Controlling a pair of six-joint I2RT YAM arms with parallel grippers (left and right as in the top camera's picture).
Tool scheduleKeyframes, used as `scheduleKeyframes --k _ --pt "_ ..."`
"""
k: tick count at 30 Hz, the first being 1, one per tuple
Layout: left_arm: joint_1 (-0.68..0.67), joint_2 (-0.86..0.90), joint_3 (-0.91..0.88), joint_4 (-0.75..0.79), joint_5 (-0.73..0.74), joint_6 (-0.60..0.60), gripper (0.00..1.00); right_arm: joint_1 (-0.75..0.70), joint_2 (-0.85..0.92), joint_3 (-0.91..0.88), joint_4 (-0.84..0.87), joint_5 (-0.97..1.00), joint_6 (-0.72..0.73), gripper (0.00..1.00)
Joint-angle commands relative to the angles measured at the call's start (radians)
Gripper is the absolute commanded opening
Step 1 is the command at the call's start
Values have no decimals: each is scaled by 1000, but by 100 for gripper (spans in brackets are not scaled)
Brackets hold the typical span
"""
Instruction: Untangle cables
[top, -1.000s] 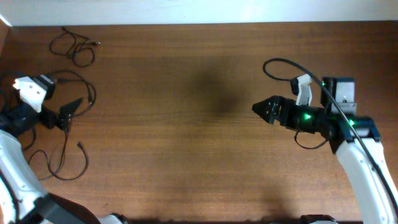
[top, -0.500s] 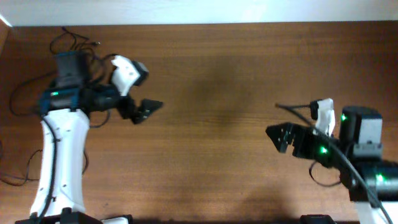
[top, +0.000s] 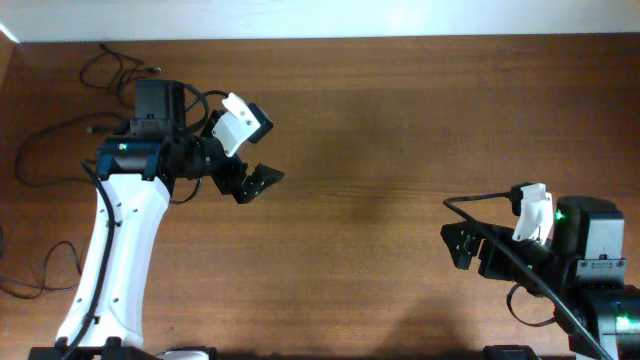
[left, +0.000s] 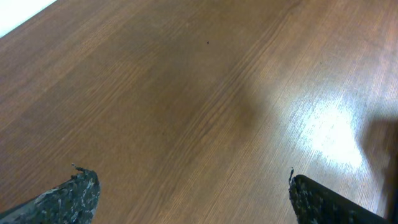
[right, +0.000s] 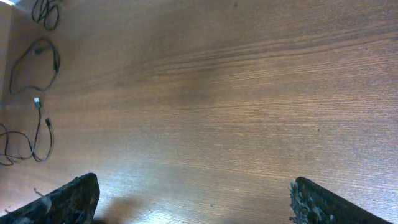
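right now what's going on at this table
Two robot arms are meant to untangle cables, but neither is touching any. The left gripper and the right gripper both hang open and empty over the wooden table. The cables lie as loose black strands along the table's left edge in the overhead view, apart from both grippers.

The cables (top: 112, 68) by the counter's left edge pass behind the left arm (top: 120, 230) and off the frame; whether they are knotted is too small to tell. The wrist views crop the left fingertips (left: 78, 196) and right fingertips (right: 68, 199) at the bottom edge
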Motion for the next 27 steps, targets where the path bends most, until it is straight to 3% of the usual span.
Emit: scheduleKeyframes --k 1,21,27 --pt "-3 -18 13 1 -7 -13 99 5 12 6 -2 16 -8 98" --pt "-3 -18 13 1 -7 -13 99 5 223 6 -18 24 -8 98" --pt "-3 -18 13 1 -7 -13 99 5 202 -46 83 24 -144 98"
